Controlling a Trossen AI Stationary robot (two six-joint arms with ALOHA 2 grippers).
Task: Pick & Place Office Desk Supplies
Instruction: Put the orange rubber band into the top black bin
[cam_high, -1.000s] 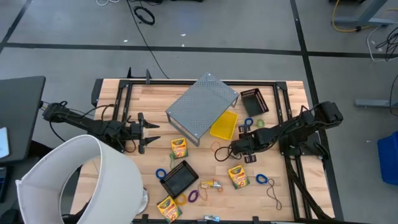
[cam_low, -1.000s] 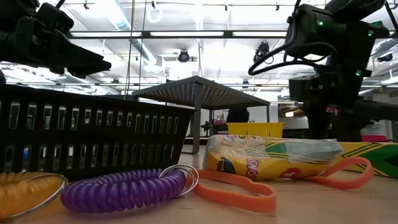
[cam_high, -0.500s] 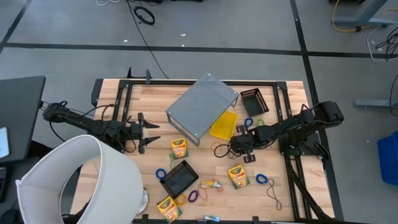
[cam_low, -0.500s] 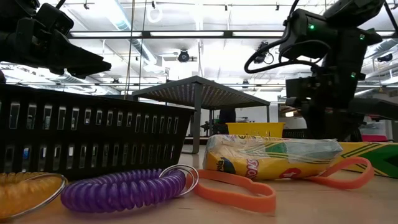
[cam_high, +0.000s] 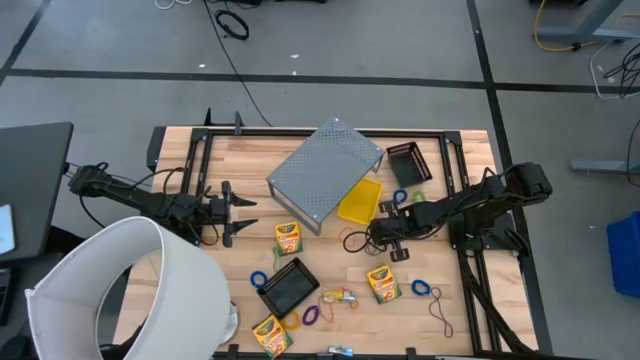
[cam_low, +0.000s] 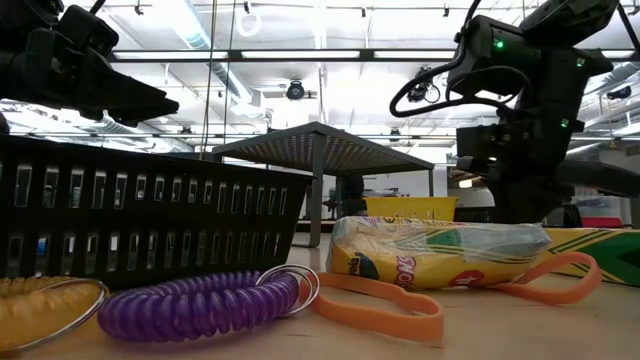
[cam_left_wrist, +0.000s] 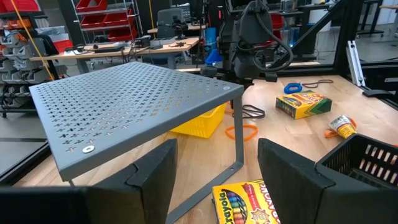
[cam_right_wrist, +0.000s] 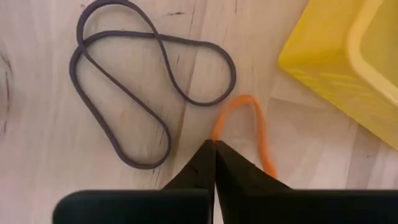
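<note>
My right gripper (cam_right_wrist: 214, 146) is shut on a thin orange elastic loop (cam_right_wrist: 252, 118) that lies on the wood beside a dark purple loop (cam_right_wrist: 137, 87) and the yellow tray (cam_right_wrist: 348, 62). In the high view it is right of the table's middle (cam_high: 376, 234). My left gripper (cam_left_wrist: 217, 180) hovers open at the table's left (cam_high: 240, 212), holding nothing. It faces the grey perforated shelf (cam_left_wrist: 130, 106), with a crayon box (cam_left_wrist: 245, 202) below it. More crayon boxes (cam_high: 382, 283) (cam_high: 270, 333), blue loops (cam_high: 421, 288) and a small packet (cam_high: 340, 296) lie flat on the table. My right gripper pinches one strand of the orange loop (cam_right_wrist: 219, 132) between its two fingertips. The fingers come from above, pointing down at the table. The rest of the loop lies slack on the wood and curves back past one finger (cam_right_wrist: 267, 167).
A big white cylinder (cam_high: 130, 290) stands at the near left. Black baskets sit near the middle (cam_high: 290, 287) and at the far right (cam_high: 408, 162). In the low view a purple coil (cam_low: 195, 305), an orange loop (cam_low: 380, 305) and the packet (cam_low: 440, 250) lie close to the camera.
My right gripper has edged a little toward the table's left edge over the orange loop and has shut on it. The loop stays on the table. My left arm has kept still.
</note>
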